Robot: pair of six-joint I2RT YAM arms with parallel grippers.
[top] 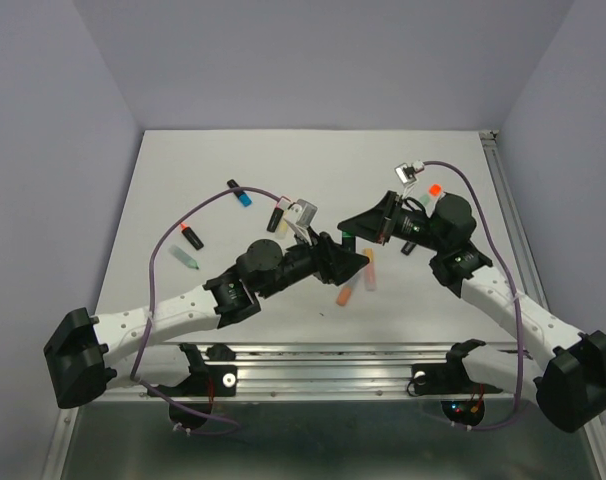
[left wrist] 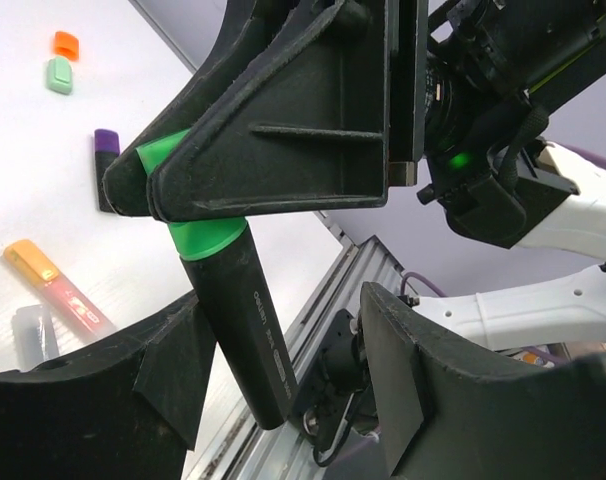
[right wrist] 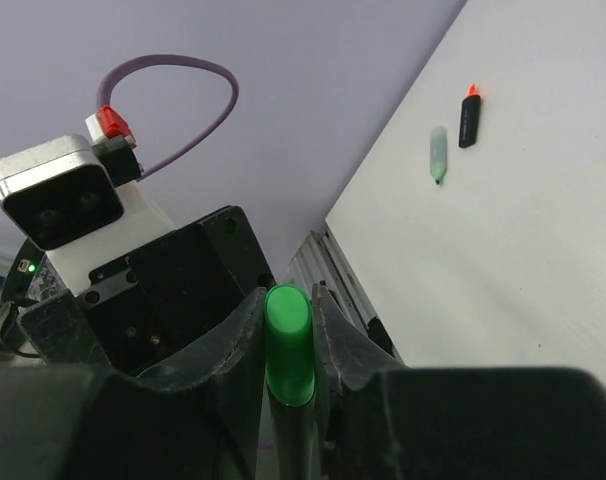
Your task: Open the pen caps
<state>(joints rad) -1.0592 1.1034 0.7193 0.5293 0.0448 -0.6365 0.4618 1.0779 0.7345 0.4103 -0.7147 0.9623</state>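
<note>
My right gripper [top: 351, 230] is shut on a green pen cap [right wrist: 287, 345], which shows pinched between its two fingers in the right wrist view. In the left wrist view the same green cap [left wrist: 201, 240] sticks out under the right gripper's fingers, with the black pen body [left wrist: 245, 335] hanging from it. My left gripper [left wrist: 288, 335] is open around that body. The body lies close to its left finger [left wrist: 173, 370] and well apart from the right one. Both grippers meet above the table's middle, the left one [top: 357, 262] just below the right.
Loose on the table: an orange cap [left wrist: 66, 44], a mint cap [left wrist: 59, 75], a purple-capped pen [left wrist: 106, 165], an orange highlighter [left wrist: 53, 285], a blue-capped pen [top: 241, 193], a black pen with an orange tip [right wrist: 469, 118], a mint pen body [right wrist: 438, 155]. A metal rail [top: 333, 355] runs along the near edge.
</note>
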